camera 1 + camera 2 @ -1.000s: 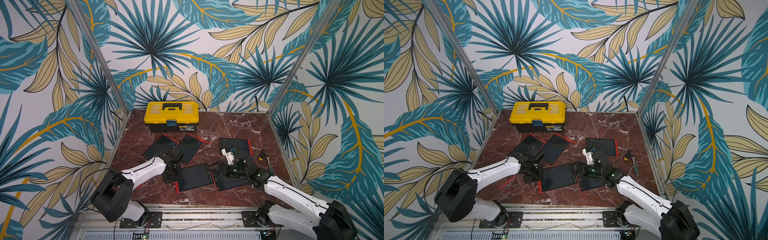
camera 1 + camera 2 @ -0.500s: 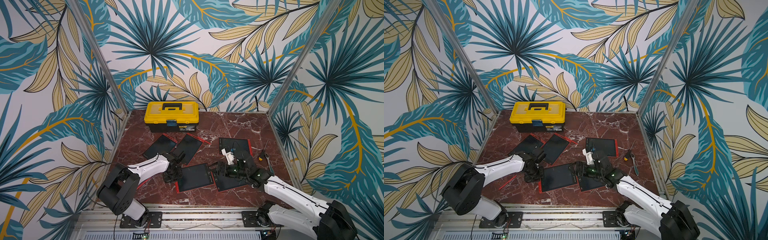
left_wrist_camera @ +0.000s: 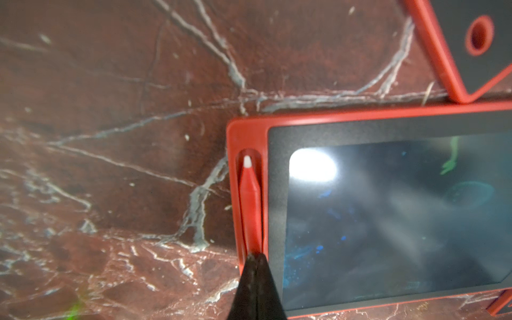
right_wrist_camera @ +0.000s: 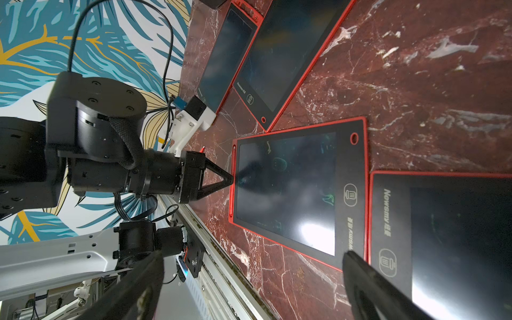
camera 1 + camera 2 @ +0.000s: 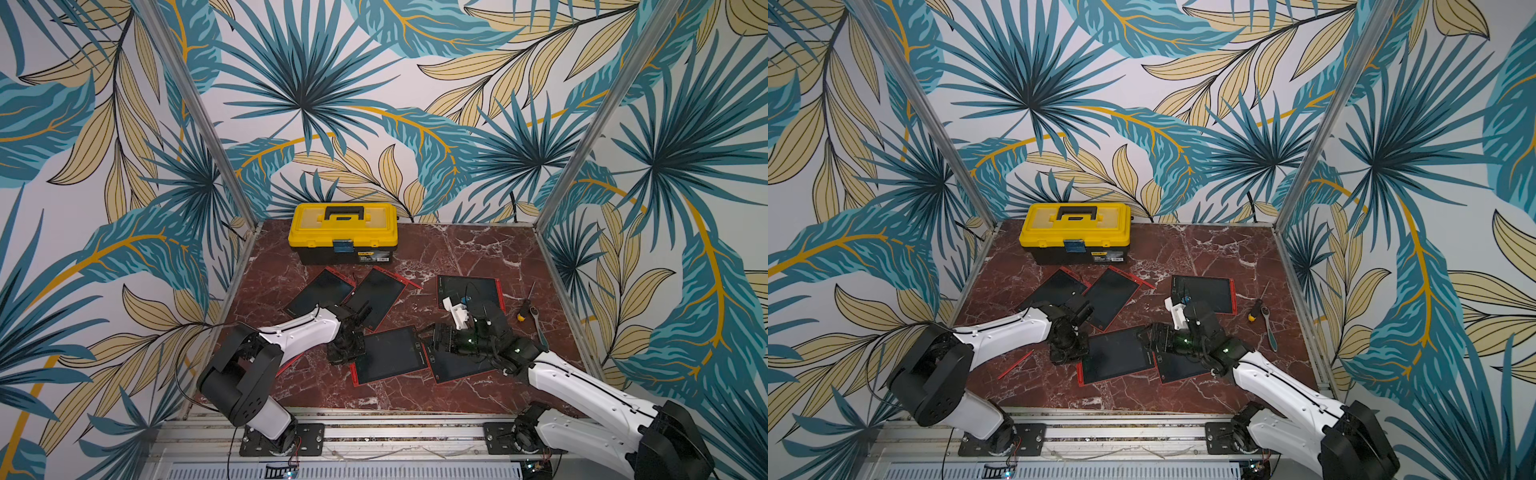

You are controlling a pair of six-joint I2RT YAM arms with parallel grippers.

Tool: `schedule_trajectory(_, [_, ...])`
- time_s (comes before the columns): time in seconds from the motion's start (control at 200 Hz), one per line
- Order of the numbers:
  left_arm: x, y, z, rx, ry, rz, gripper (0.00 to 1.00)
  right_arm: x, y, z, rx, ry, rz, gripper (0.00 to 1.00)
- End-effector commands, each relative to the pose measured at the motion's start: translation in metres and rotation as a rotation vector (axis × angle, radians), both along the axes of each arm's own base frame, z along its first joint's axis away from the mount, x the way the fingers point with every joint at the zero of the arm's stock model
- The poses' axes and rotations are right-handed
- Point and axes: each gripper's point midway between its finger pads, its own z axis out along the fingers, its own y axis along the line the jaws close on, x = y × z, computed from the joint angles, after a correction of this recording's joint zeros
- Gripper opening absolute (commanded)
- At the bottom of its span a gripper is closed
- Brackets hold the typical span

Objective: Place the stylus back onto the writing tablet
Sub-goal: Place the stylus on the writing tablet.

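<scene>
Five tablets (image 5: pixel 376 297) lie on the table (image 5: pixel 465 245), and the toolbox (image 5: pixel 344 232) stands at 11 o'clock. We watch the tablet (image 5: pixel 388 353) just toward 6 o'clock from the centre. The stylus (image 3: pixel 250 210) lies in the slot (image 3: pixel 250 153) along its 9 o'clock edge, with its white tip showing. We see the left gripper (image 3: pixel 256 259) with its fingers pressed together, their joined tips down on the rear part of the stylus. We cannot tell whether they pinch it or only press on it. The right gripper (image 4: pixel 252 257) stands spread wide and holds nothing. It hangs over the tablet's 3 o'clock edge, next to a neighbouring tablet. A second stylus (image 5: pixel 1016 365) lies on the bare table at 8 o'clock, beside the left arm.
</scene>
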Motion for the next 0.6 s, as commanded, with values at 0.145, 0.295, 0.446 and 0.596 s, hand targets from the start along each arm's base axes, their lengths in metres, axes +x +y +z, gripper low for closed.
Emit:
schedule_trajectory(0.145, [0.0,0.003,-0.008,0.036,0.014,-0.009,0.0,-0.003,0.001,-0.005,-0.003,0.0,0.013,1.0])
schedule_trajectory(0.295, [-0.005,0.006,-0.012,0.047,0.031,-0.006,0.0,-0.003,0.0,-0.006,-0.004,0.001,0.01,1.0])
schedule_trajectory(0.446, [-0.007,0.008,-0.017,0.06,0.046,-0.002,0.0,-0.003,0.0,-0.006,-0.004,0.003,0.01,0.99])
schedule_trajectory(0.596, [-0.007,0.008,-0.018,0.065,0.048,-0.004,0.0,-0.003,0.0,-0.006,-0.003,0.004,0.009,1.0])
